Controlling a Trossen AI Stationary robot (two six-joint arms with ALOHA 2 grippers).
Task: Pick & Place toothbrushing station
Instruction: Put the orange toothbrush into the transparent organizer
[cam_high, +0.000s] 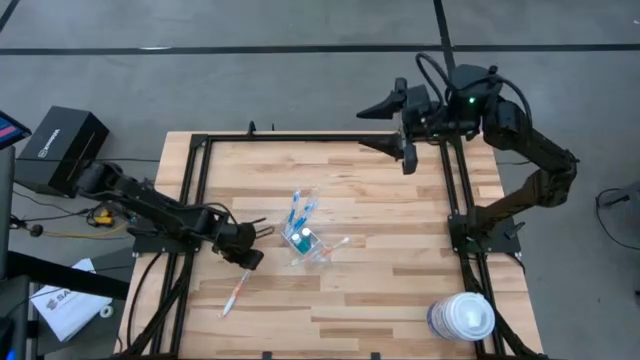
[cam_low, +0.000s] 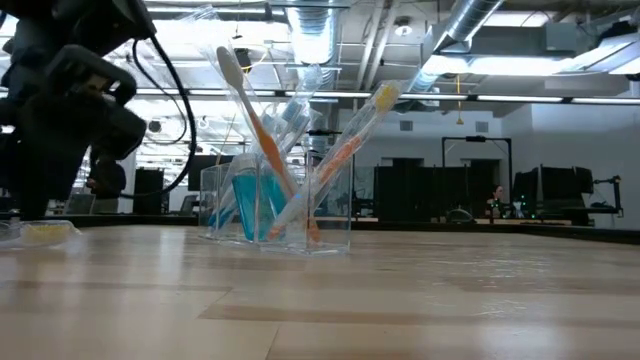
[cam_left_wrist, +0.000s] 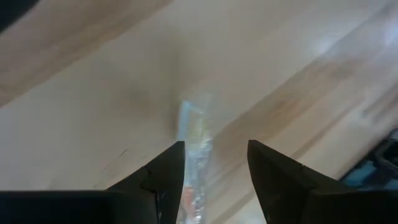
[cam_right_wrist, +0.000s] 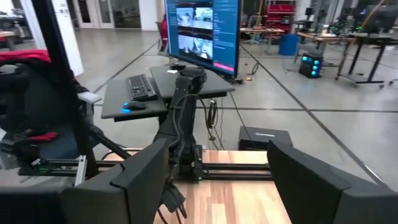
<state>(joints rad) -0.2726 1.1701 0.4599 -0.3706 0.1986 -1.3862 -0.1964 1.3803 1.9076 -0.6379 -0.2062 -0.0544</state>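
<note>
Wood: pale butcher-block planks, matte, form the table (cam_high: 380, 290), edged by a black metal frame.
Cup: a small clear plastic cup (cam_low: 275, 205), square-walled, stands near the table's middle.
Brushes: slim blue, white and orange brushes (cam_low: 262, 140) lean out of the cup at angles, some in clear wrap.
Loose brush: one wrapped brush (cam_high: 236, 290), white with an orange end, lies flat on the planks, apart from the cup on the left arm's side.
Left pincer: the left pincer (cam_left_wrist: 214, 168) hangs low over the loose brush, its dark wedge-shaped fingers (cam_left_wrist: 165, 171) apart on either side of the wrapper; whether they touch it cannot be told.
Right pincer: the right pincer (cam_high: 385, 128) waits at the table's far edge, well away from the cup, fingers spread and empty.
Tub: a round white-lidded tub (cam_high: 462, 316) sits at the near right corner.
Room: grey concrete floor; exposed silver ducts and strip lights overhead; desks with a monitor (cam_right_wrist: 202, 31) and keyboard (cam_right_wrist: 143, 87) beyond the table.
</note>
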